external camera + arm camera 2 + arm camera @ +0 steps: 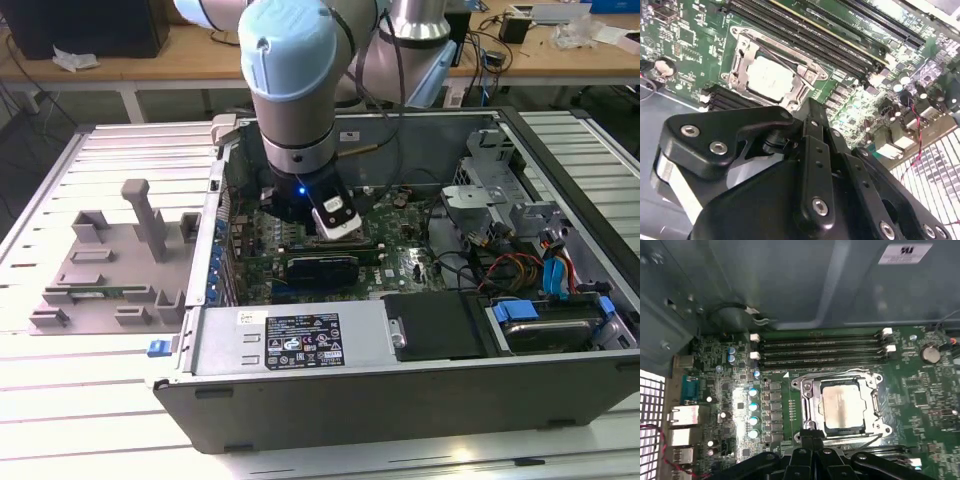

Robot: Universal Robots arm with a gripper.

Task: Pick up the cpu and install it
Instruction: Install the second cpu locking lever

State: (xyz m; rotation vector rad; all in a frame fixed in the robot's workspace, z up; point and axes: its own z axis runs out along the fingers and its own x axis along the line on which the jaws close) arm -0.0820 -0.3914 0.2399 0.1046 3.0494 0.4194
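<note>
**CPU seated in socket, gripper above**

Left of the computer case (400, 390) on the desk (90, 400): grey fixture tray (110, 260). Inside the case, on the motherboard (935, 385): cpu (842, 407) lying flat within the metal socket frame (807, 405), beside the memory slots (820, 347). Directly above the socket: gripper (335, 222), apart from the chip. Jaws' state: shut, holding nothing.

Slatted metal table (60, 420), wooden workbench (150, 65) behind, cluttered.
</note>
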